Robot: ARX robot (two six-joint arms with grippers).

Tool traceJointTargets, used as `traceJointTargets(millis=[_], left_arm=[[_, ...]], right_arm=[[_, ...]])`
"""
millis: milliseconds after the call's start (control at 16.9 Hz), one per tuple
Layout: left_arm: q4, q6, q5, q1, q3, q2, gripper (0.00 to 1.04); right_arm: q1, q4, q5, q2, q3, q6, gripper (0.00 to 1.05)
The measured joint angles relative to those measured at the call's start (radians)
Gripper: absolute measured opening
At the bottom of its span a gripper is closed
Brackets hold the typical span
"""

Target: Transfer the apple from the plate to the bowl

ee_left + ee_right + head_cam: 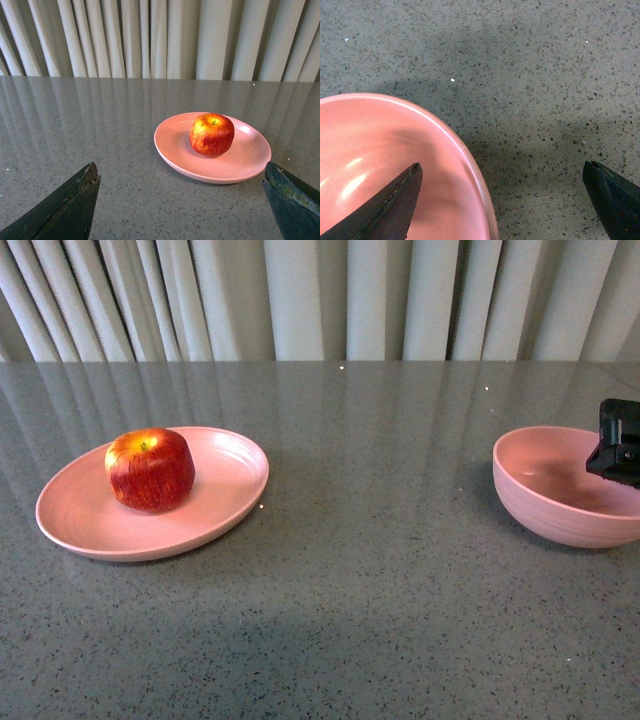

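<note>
The red apple (150, 469) sits upright on the shallow pink plate (225, 502) at the left of the grey table. It also shows in the left wrist view (212, 134) on the plate (175, 150). My left gripper (181, 172) is open and empty, short of the plate, out of the front view. The deep pink bowl (545, 500) stands at the right and is empty. My right gripper (501, 170) is open above the bowl's rim (465, 155), one finger over the bowl, the other over the table. Only part of it shows in the front view (620, 445).
The grey speckled table (380, 570) stretches between plate and bowl. A pale pleated curtain (320, 300) hangs behind the table's far edge.
</note>
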Motion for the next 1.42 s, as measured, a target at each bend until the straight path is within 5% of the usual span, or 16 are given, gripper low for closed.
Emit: traceJointTargets(millis=[178, 651, 947, 1303, 1421], left_arm=[[0.0, 0.0, 0.0, 0.0, 0.0, 0.0, 0.98], [0.0, 0.0, 0.0, 0.0, 0.0, 0.0, 0.98], [0.0, 0.0, 0.0, 0.0, 0.0, 0.0, 0.98], [0.0, 0.0, 0.0, 0.0, 0.0, 0.0, 0.98], [0.0, 0.0, 0.0, 0.0, 0.0, 0.0, 0.98]], right_arm=[[0.011, 0.004, -0.01, 0.0, -0.005, 0.006, 0.88], [0.016, -0.036, -0.048, -0.034, -0.011, 0.021, 0.05], [0.066, -0.088, -0.078, -0.165, 0.002, 0.043, 0.03], [0.361, -0.12, -0.03, -0.037, 0.167, 0.105, 0.03], [0.381, -0.127, -0.018, 0.013, 0.193, 0.116, 0.03]])
